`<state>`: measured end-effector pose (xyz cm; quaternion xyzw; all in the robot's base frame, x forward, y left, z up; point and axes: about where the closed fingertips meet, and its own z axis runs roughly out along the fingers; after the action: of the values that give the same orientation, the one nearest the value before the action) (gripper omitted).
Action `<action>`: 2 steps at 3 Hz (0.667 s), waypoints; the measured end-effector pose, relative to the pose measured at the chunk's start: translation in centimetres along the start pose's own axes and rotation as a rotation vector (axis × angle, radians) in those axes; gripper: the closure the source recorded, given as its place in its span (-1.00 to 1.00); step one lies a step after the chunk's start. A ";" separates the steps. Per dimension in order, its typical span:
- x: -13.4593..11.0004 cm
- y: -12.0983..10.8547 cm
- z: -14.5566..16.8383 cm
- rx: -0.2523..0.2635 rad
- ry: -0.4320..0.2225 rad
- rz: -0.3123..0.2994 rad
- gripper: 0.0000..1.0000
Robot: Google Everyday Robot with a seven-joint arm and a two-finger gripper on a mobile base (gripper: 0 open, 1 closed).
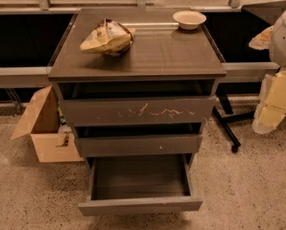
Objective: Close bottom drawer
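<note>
The bottom drawer is the lowest of three dark grey-brown drawers in a cabinet at the centre of the camera view. It is pulled far out toward me, and its wide shallow box shows empty. Its plain flat front sits just above the floor. The plain middle drawer above it is slightly out. The top drawer front, with white scratches, also stands a little out. My gripper hangs at the right edge, to the right of the cabinet well above top-drawer height, apart from all drawers.
A crumpled chip bag and a white bowl sit on the cabinet top. An open cardboard box stands on the floor at the left. A black stand leg crosses the floor at the right. Speckled floor lies in front.
</note>
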<state>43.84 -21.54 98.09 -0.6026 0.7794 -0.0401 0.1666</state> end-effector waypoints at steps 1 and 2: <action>0.0 0.0 0.0 0.000 0.000 0.000 -1.00; -0.8 0.6 1.8 -0.010 -0.048 -0.027 -1.00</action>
<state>43.98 -20.39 96.38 -0.6145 0.7674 -0.0243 0.1817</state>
